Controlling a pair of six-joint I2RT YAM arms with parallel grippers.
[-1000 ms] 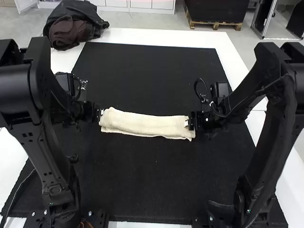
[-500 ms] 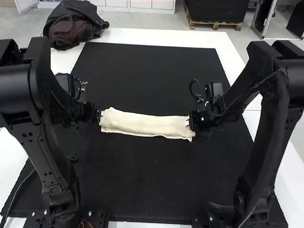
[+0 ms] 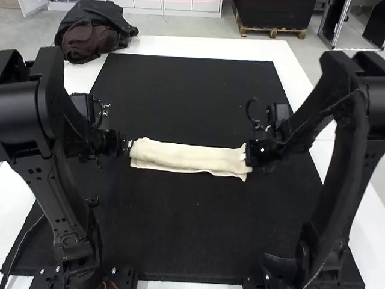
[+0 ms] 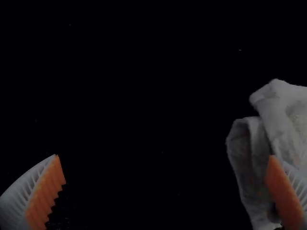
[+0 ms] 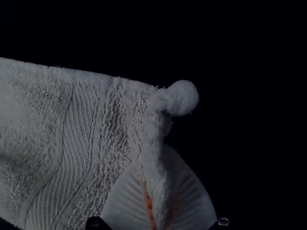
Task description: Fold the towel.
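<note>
The left end effector (image 3: 128, 145) is spread at nine o'clock of the towel (image 3: 189, 158); the right end effector (image 3: 246, 155) pinches its three o'clock end

High view: white tabletop (image 3: 180, 46) is carrying a black mat (image 3: 186, 90). Dark bundle, black and brown (image 3: 111, 19), is sitting at the far left corner. Beyond, grey floor (image 3: 165, 25) is running back to white cabinets (image 3: 192, 5). Wooden pallet (image 3: 286, 33) is supporting a black block (image 3: 271, 13); metal frame (image 3: 340, 25) is standing far right. Light is brightening the tabletop.
</note>
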